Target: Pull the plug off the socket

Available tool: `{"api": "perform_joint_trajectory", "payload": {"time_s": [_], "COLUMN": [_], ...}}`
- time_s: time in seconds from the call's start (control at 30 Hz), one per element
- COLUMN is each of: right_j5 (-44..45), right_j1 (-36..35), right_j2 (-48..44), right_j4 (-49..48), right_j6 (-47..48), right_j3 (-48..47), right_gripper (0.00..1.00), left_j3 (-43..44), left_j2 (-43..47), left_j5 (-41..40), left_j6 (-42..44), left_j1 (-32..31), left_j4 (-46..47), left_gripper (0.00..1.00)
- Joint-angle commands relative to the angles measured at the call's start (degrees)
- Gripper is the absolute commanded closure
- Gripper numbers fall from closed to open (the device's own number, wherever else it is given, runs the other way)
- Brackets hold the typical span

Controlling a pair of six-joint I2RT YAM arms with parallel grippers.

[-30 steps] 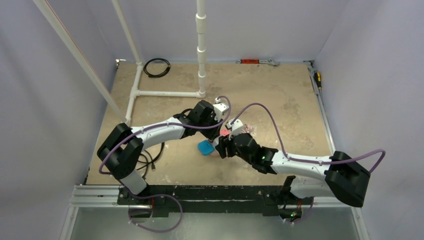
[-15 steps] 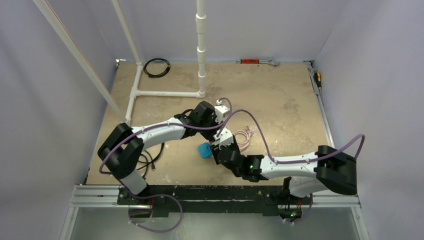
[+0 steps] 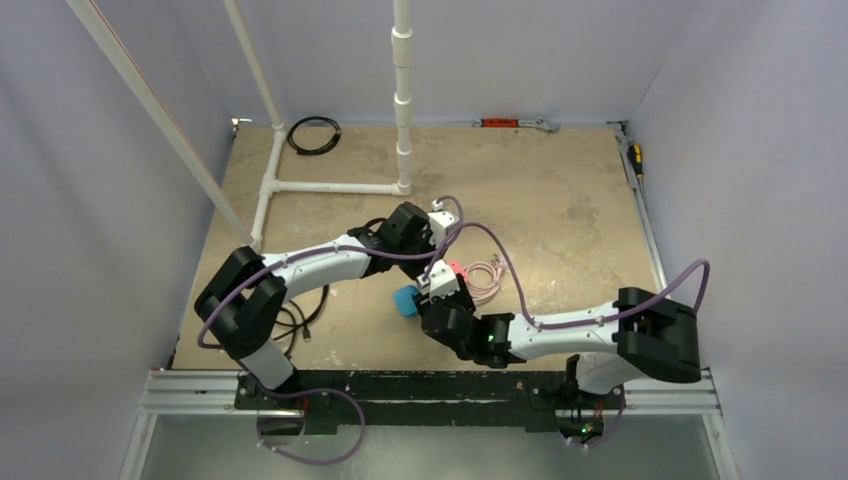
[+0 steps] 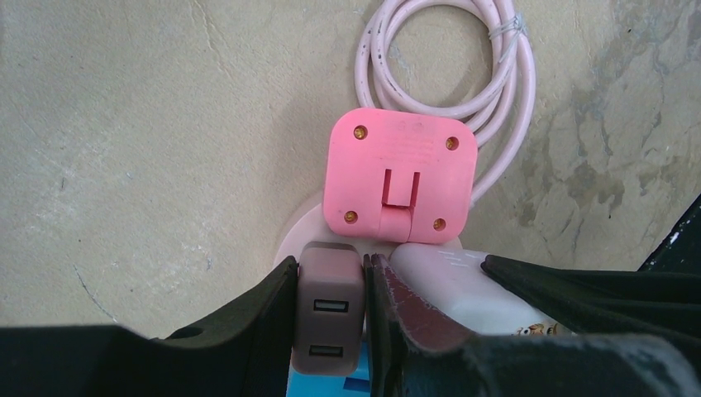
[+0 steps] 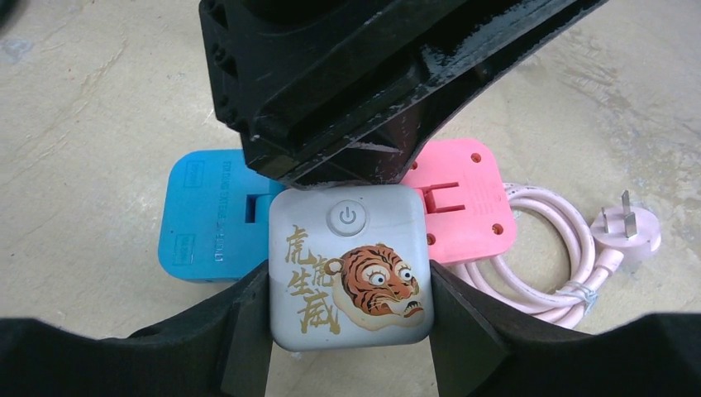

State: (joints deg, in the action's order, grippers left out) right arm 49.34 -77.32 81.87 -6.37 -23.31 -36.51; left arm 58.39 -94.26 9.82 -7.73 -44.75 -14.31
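Note:
The socket is a pale-pink round disc, mostly hidden under the things plugged into it; its coiled pink cord lies beyond. A brown two-port USB plug stands on it, and my left gripper is shut on that plug's sides. Beside it is a white tiger-printed cube with a power button, with my right gripper shut on it. A pink square plug and a blue square plug sit either side. In the top view both grippers meet at the cluster.
The cord's own pronged plug lies at the right of the coil. A white pipe frame and post stand behind on the tan table. A black cable coil lies at the back left.
My right arm has swung left and nearer its base, elbow folding in, with its gripper staying at the cluster. The pink plug and cord show more. The left arm has not moved.

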Motion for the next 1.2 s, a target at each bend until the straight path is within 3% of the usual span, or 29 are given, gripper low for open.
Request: {"api": "perform_joint_trajectory", "payload": {"time_s": [0.0, 0.27, 0.47, 0.67, 0.8, 1.0, 1.17], "right_j5": [-5.7, -30.5, -36.9, -26.5, -17.6, -2.2, 4.6], "right_j1": [2.2, 16.9, 20.8, 19.4, 14.0, 4.4, -1.5], "right_j2": [-5.1, -12.2, -12.6, -14.2, -14.5, -7.5, -1.1], "right_j4": [-3.8, -10.5, -12.2, -8.9, -8.0, -3.3, 0.0], "right_j6": [0.9, -1.4, -1.7, 0.2, 1.0, 1.8, 2.5], "right_j3": [1.9, 8.5, 9.6, 8.7, 7.7, 2.1, -2.3], "right_gripper": [1.0, 1.0, 1.0, 1.0, 1.0, 1.0, 1.0], "left_j3": [-2.3, -2.4, -2.2, -2.2, -2.1, -2.0, -2.0], "left_j2": [-3.7, -3.9, -4.0, -3.9, -4.0, -3.7, -3.7], "left_j5": [-8.0, -8.2, -8.3, -8.5, -8.3, -7.6, -7.7], "left_j6": [0.4, 0.6, 0.7, 0.7, 0.7, 0.5, 0.5], "left_j1": [1.4, 1.4, 1.4, 1.4, 1.4, 1.4, 1.4], "left_j4": [-7.8, -7.9, -7.9, -8.0, -8.1, -8.0, -8.1], "left_gripper": [1.0, 1.0, 1.0, 1.0, 1.0, 1.0, 1.0]}}
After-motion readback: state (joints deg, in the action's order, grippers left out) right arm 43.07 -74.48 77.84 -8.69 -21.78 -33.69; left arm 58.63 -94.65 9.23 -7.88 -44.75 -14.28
